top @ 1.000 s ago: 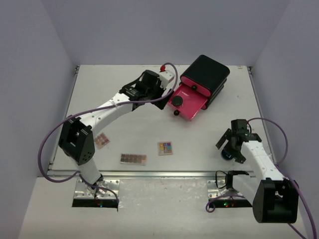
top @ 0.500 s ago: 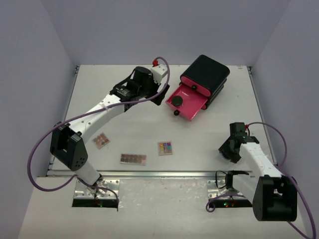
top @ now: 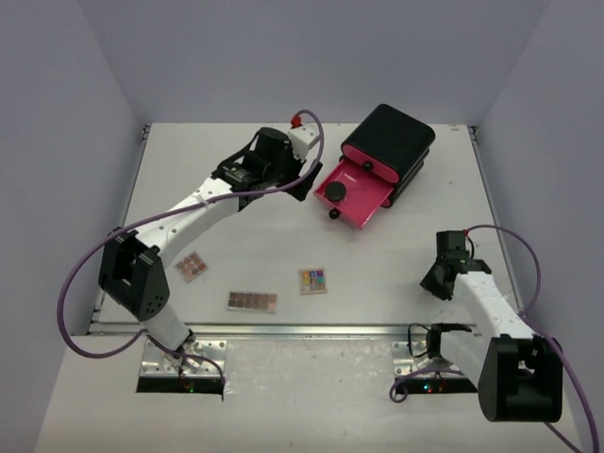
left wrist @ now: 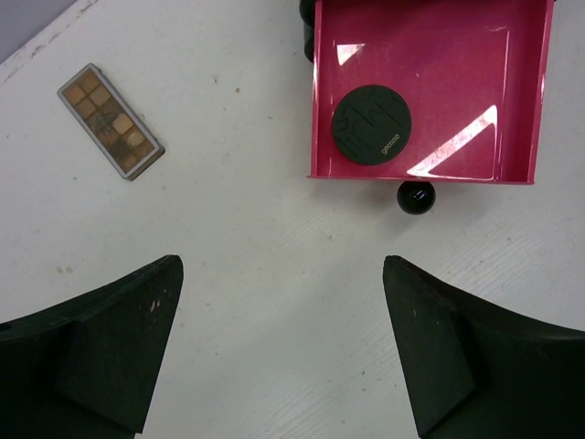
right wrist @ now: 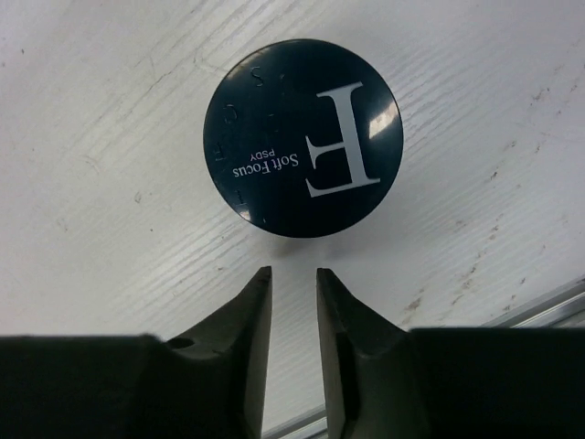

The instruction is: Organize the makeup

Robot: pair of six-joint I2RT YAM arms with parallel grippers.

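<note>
On the round black compact (right wrist: 303, 137) under the right wrist camera we read a large pale letter "F", with "Soft Focus" and "PSDY" in small print beside it; fainter letters curve along its rim, too dim for us to make out. The second round black compact (left wrist: 370, 124), lying in the pink drawer (left wrist: 521, 110), carries embossed lettering that we cannot read.

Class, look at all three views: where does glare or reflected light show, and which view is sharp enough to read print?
Left wrist view: bright glare streaks on the pink drawer floor beside a round black compact. Right wrist view: a small highlight on the dark compact, its white "Soft Focus" print sharp. Top view: soft, even light, no strong glare.
</note>
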